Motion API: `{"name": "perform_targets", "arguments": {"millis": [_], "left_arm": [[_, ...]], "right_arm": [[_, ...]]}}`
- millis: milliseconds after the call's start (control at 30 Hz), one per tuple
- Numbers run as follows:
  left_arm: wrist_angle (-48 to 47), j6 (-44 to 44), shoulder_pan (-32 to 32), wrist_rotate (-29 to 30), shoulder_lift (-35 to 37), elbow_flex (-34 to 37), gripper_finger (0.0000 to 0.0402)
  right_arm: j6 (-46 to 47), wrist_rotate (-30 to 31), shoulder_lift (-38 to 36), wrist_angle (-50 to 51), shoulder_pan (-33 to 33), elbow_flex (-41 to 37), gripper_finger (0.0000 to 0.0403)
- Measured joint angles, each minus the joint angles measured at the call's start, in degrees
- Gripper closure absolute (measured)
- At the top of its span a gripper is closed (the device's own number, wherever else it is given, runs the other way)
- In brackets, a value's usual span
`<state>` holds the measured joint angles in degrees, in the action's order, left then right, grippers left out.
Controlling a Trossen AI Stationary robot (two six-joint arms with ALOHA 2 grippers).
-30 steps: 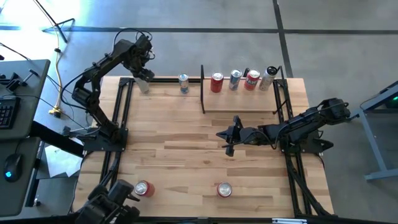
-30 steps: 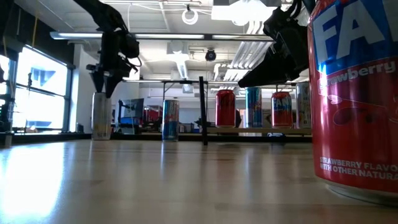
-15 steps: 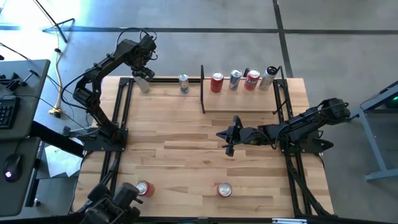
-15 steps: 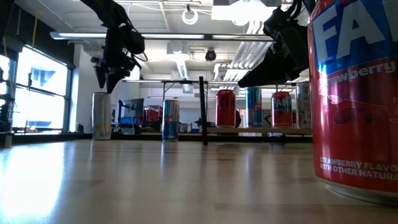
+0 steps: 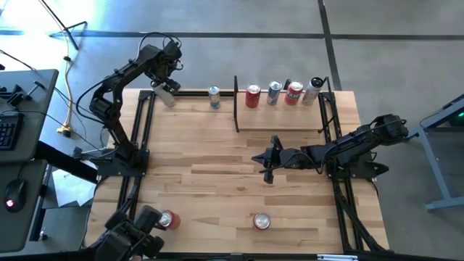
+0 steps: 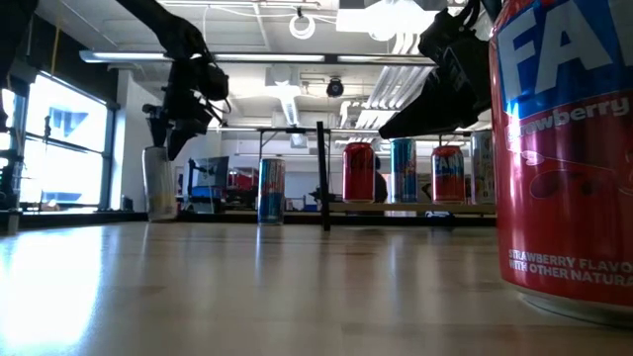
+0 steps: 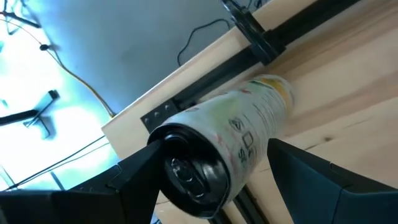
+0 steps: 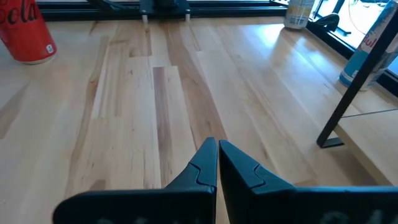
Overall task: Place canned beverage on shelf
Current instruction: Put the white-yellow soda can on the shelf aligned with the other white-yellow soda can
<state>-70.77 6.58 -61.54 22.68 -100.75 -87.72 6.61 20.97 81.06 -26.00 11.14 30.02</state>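
A: Where is the left gripper [image 5: 167,85] right now?

B: At the table's far left corner, right by the back edge. Its fingers stand on either side of a pale can [image 7: 230,149], clasping it near the top. In the low view the pale can [image 6: 156,184] leans a little, its base at or just above the wood (I cannot tell which).

A: How tight is that corner?

B: Tight. A black rail [image 7: 273,37] runs along the table's edge just behind the can, and beyond it the floor drops away.

A: And the shelf?

B: The shelf [image 5: 279,117] sits at the far right, its pale panel closed off on its left by a black bar [image 5: 235,104]. Four cans line its back edge: a red can [image 5: 252,96], a silver can [image 5: 273,93], another red one [image 5: 293,93] and a white one [image 5: 312,90]. The front strip of the panel is bare wood.

A: Anything between the gripper and the shelf?

B: A blue can [image 5: 214,96] stands just outside the black bar, near the back edge.

A: The right arm?

B: The right gripper [image 5: 267,161] hangs over mid-table, fingers pressed together and empty. Bare planks lie around it; two more cans [image 5: 168,220] [image 5: 261,220] stand near the front edge, well apart from it.
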Motion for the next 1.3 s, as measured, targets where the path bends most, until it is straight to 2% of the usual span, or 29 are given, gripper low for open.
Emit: {"name": "perform_targets", "arguments": {"millis": [333, 667, 867, 1000, 1100, 1200, 1233, 1300], "left_arm": [[-1.9, -0.1, 2.5, -4.2, 1.4, -0.1, 0.0131], [-3.6, 1.1, 4.9, -4.3, 2.4, 0.0, 0.0165], [-8.5, 0.9, 5.5, -4.3, 4.4, -5.8, 0.0195], [-8.2, -0.1, 6.2, -2.6, 7.0, -10.2, 0.0235], [-7.6, 2.0, 7.2, -0.8, 9.6, -10.7, 0.0291], [-7.9, 6.6, 8.2, -5.4, 11.1, -10.6, 0.0370], [-7.9, 7.7, 8.2, -6.8, 11.4, -10.6, 0.0385], [-7.4, 8.2, 8.5, -7.8, 11.9, -10.6, 0.0387]], "right_arm": [[0.0, 0.0, 0.0, 0.0, 0.0, 0.0, 0.0402], [0.0, 0.0, 0.0, 0.0, 0.0, 0.0, 0.0402], [0.0, 0.0, 0.0, 0.0, 0.0, 0.0, 0.0402], [0.0, 0.0, 0.0, 0.0, 0.0, 0.0, 0.0402], [0.0, 0.0, 0.0, 0.0, 0.0, 0.0, 0.0402], [0.0, 0.0, 0.0, 0.0, 0.0, 0.0, 0.0402], [0.0, 0.0, 0.0, 0.0, 0.0, 0.0, 0.0402], [0.0, 0.0, 0.0, 0.0, 0.0, 0.0, 0.0402]]}}
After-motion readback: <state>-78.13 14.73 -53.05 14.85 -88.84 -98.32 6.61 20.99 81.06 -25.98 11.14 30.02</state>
